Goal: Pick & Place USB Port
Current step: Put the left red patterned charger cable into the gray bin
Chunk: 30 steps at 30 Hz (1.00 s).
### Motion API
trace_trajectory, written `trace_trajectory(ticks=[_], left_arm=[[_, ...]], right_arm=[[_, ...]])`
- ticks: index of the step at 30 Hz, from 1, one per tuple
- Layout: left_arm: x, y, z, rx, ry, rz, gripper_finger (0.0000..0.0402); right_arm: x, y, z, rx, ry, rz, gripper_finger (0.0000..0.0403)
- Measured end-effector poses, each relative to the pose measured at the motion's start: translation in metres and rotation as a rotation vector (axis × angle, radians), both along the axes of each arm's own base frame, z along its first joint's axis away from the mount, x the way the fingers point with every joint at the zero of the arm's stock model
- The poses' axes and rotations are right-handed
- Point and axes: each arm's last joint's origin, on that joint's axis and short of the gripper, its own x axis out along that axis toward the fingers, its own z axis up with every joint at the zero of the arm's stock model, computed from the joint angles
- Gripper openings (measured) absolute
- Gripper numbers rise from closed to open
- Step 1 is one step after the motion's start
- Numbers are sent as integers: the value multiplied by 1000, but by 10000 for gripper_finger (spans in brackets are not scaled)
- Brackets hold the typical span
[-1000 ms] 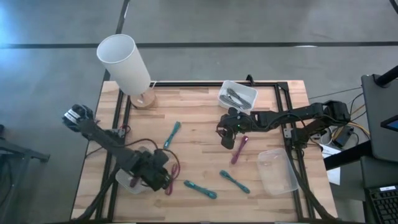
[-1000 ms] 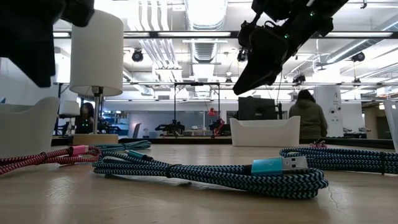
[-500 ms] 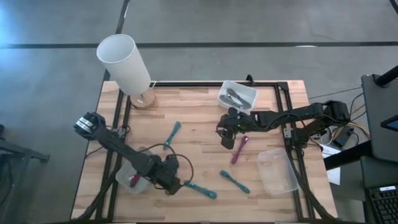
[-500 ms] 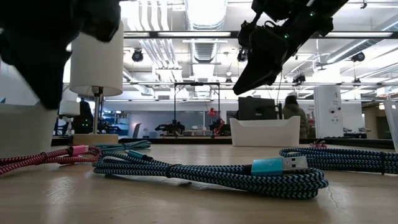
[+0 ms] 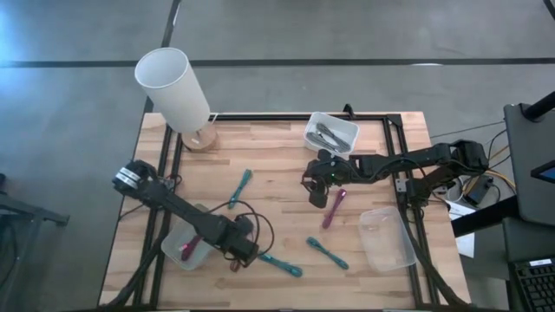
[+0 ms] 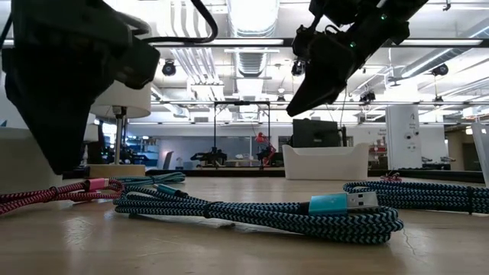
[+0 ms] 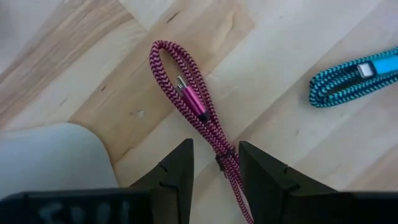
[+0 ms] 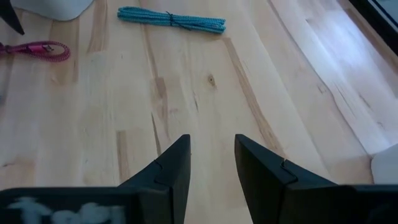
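— Where's the left end effector (image 5: pixel 243 253)?

— Low over the front part of the table (image 5: pixel 277 165), just beside the corner of the bin (image 5: pixel 173 247). Its fingers (image 7: pixel 180 168) are spread apart, released, with the pink cable (image 7: pixel 186 93) lying flat on the wood and running between them. I can't see either finger touching it.

— Room to move there?

— Some. Bare wood on both sides of the loop. The bin's pale wall is close on one side, and a teal cable (image 7: pixel 354 78) lies near on the other. The table's front edge is not far off.

— And the right end effector (image 5: pixel 316 192)?

— It hangs above the middle of the table with its fingers parted and nothing between them. There's open wood beneath it, and a second pink cable (image 5: pixel 334 208) lies just beside it.

— Anything you can't make out?

— From above, the left arm covers most of the pink cable. The far end of the cable is cut off under the wrist. There are pale marks on the wrist housing (image 7: pixel 68 208), too blurred to read. From table height, a striped teal cable (image 6: pixel 306 214) fills the front.
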Motion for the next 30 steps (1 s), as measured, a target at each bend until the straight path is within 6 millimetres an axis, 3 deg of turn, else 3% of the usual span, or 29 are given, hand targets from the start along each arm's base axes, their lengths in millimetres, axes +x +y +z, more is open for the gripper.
trace_trajectory(ticks=[14, 19, 30], left_arm=[[8, 3, -23, 39, 55, 49, 117], [9, 3, -23, 39, 49, 51, 114], [10, 3, -21, 24, 47, 69, 11]], right_arm=[[0, 0, 0, 4, 0, -3, 118], [-1, 0, -1, 4, 4, -4, 118], [-4, 0, -8, 5, 25, -3, 118]])
